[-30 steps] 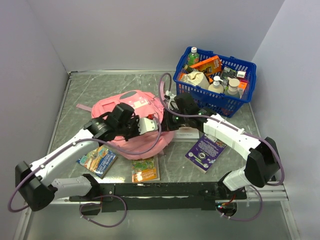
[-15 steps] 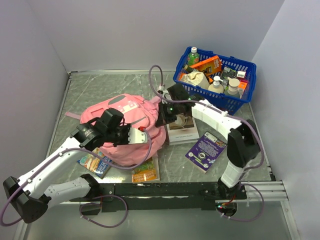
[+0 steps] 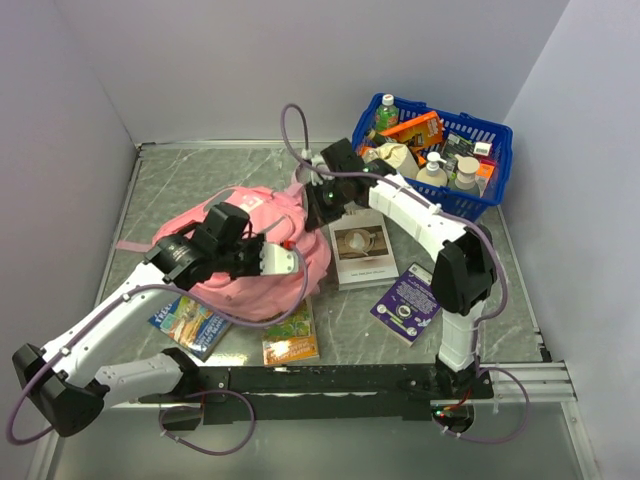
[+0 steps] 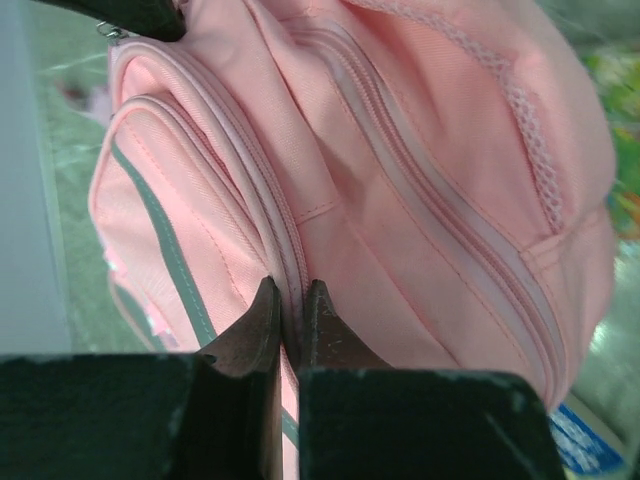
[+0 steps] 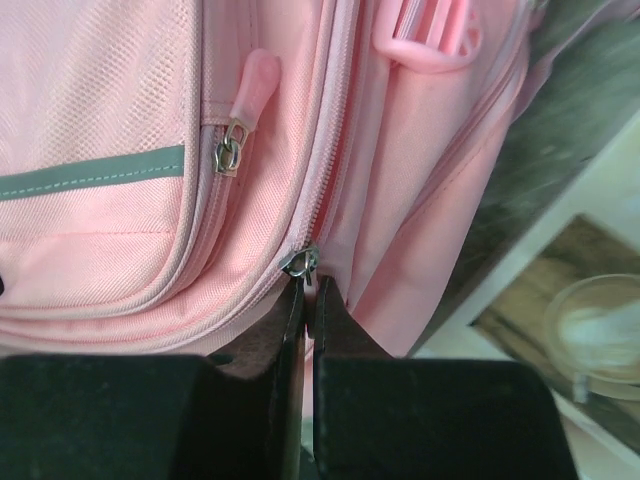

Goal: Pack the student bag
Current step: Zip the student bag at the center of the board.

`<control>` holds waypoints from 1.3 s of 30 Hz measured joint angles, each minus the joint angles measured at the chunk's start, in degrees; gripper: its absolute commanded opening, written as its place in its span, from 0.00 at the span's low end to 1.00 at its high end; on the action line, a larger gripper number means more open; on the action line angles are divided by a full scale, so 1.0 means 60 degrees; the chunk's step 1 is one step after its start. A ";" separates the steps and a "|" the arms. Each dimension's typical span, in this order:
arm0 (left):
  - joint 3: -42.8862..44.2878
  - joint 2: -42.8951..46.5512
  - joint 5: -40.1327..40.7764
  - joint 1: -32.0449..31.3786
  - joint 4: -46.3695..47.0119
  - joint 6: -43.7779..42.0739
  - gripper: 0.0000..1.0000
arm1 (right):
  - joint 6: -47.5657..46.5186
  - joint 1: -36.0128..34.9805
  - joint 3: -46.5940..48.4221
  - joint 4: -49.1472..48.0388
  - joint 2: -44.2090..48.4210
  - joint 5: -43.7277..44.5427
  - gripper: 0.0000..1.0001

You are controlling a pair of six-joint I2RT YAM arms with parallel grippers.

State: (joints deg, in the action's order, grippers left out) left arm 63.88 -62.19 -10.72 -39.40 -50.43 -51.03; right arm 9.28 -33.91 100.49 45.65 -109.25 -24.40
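Note:
The student bag point(image 3: 262, 208), soft and pink, stands bunched up in the middle of the table. My left gripper point(image 3: 292, 262) is at its near right side, shut on a zipped seam of the bag point(image 4: 420, 150); in the left wrist view the jaws point(image 4: 290, 300) pinch that pink seam. My right gripper point(image 3: 322, 203) is at the bag's far right corner, shut on the pull of a metal zip slider point(image 5: 300, 262) on the main zip; the jaws point(image 5: 308, 288) meet just below it. A pink rubber pull point(image 5: 252, 85) hangs on the front pocket's zip.
A blue basket point(image 3: 440, 170) full of bottles and packets stands at the back right. A white book point(image 3: 362, 248) and a purple booklet point(image 3: 410, 300) lie right of the bag. Two colourful books point(image 3: 190, 322) point(image 3: 290, 340) lie near the front edge.
The bag stayed bunched and raised, and shifted left. My right gripper moved back and left with the zip pull. My left gripper drew back a little, still gripping.

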 measured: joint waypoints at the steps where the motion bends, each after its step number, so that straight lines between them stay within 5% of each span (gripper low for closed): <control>1: 0.0018 0.0036 0.0171 0.0000 0.0291 0.0171 0.01 | -0.0051 0.0000 0.0277 0.0033 0.0000 0.0208 0.00; 10: 0.0335 0.0433 0.0186 0.0328 0.2051 0.0659 0.01 | -0.0120 0.0397 0.0586 -0.0637 0.1035 0.0699 0.00; 22: 0.0117 0.1351 -0.1027 0.0350 -0.1974 -0.1796 0.01 | 0.0474 -0.0900 -0.4743 -0.2652 0.3646 -0.0109 0.00; 23: -0.0291 0.1654 -0.1082 0.0350 -0.2138 -0.1832 0.13 | 0.0525 -0.1137 -0.5085 -0.2838 0.3668 -0.0120 0.00; 25: -0.1060 0.2313 -0.1133 0.0350 -0.2291 -0.1883 0.69 | 0.0605 -0.1570 -0.5621 -0.3235 0.3668 -0.0098 0.00; 26: -0.1359 0.2619 -0.1129 0.0346 -0.2317 -0.1829 0.87 | 0.0627 -0.1723 -0.5778 -0.3362 0.3672 -0.0084 0.00; 28: -0.1778 0.3045 -0.1100 0.0339 -0.2466 -0.1628 0.98 | 0.0699 -0.1978 -0.6069 -0.3767 0.3672 0.0069 0.00; 39: -0.1402 0.2871 -0.2164 0.0342 -0.0601 0.1031 0.96 | 0.0987 -0.2353 -0.6805 -0.4838 0.3668 0.0525 0.00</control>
State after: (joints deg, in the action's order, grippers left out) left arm 55.46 -44.97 -23.70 -37.34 -54.04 -44.84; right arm 15.20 -48.03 59.66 16.62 -87.24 -21.26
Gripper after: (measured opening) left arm 0.966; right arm 0.045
